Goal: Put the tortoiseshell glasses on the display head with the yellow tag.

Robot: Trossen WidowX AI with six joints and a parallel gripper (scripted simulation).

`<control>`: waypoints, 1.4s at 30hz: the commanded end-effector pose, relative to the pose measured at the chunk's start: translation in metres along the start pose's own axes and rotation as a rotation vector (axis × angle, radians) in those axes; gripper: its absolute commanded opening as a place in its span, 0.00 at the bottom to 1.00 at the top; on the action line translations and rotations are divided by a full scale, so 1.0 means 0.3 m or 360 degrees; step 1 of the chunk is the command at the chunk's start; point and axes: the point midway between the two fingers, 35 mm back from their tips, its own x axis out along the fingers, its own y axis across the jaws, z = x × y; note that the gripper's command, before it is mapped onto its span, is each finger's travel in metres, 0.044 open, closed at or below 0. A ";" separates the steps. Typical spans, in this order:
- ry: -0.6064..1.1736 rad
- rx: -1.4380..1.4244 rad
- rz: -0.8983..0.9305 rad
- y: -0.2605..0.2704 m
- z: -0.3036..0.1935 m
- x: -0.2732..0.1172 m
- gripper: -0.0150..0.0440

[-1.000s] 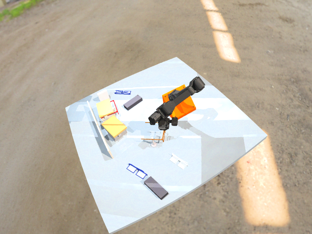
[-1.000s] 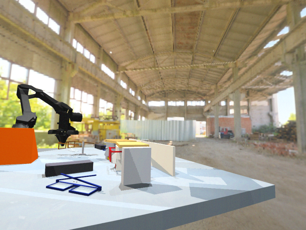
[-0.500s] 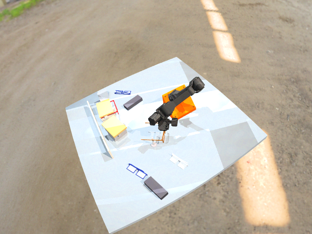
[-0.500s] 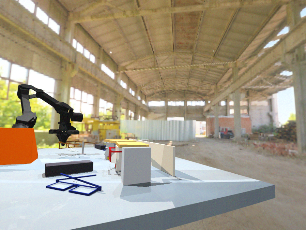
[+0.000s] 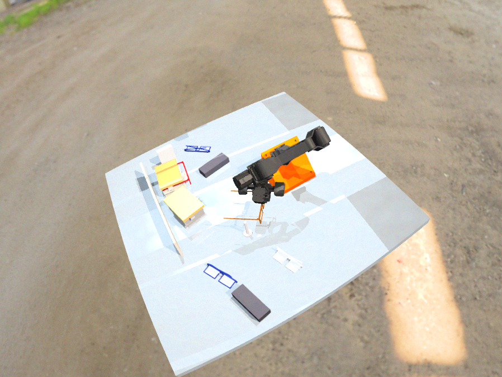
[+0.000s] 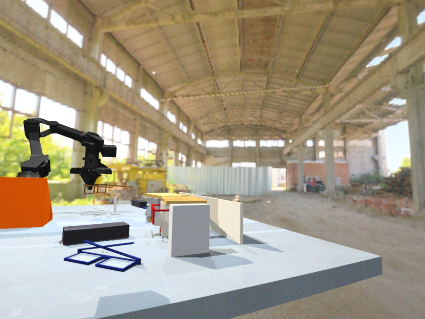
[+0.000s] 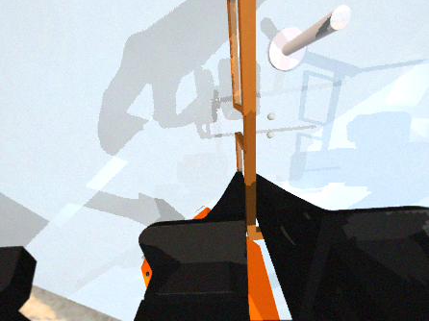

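My gripper [image 5: 260,201] [image 6: 91,181] [image 7: 243,176] is shut on the tortoiseshell glasses [image 5: 260,212] [image 6: 106,185] [image 7: 248,94], a thin orange-brown frame. It holds them in the air above the table, with the temples pointing toward the display heads. Two blocky display heads with yellowish tops stand side by side to the left. One head [image 5: 168,174] [image 6: 183,199] wears red glasses [image 5: 185,170] [image 6: 154,209]. The other head [image 5: 184,202] is bare. I cannot tell which head carries the yellow tag.
A white peg stand [image 5: 247,231] [image 6: 115,206] [image 7: 286,51] is below the gripper. Around it are blue glasses [image 5: 197,149] [image 6: 102,257], more blue glasses [image 5: 219,276], white glasses [image 5: 285,258], two dark cases [image 5: 213,164] [image 5: 250,301], a cream board [image 5: 160,207] [image 6: 226,219], a white block [image 6: 188,228] and the orange arm base [image 5: 298,172].
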 end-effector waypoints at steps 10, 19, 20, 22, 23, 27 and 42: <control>0.0014 0.0419 -0.0019 -0.130 -0.038 -0.012 0.25; 0.0019 0.0877 -0.0031 -0.266 -0.108 -0.014 0.25; 0.0019 0.0928 -0.0031 -0.280 -0.118 -0.014 0.25; 0.0018 0.1030 -0.0031 -0.307 -0.137 -0.014 0.25; 0.0018 0.1080 -0.0030 -0.321 -0.148 -0.014 0.25; 0.0014 0.1282 -0.0025 -0.373 -0.192 -0.014 0.25; 0.0003 0.1658 -0.0005 -0.460 -0.285 -0.004 0.25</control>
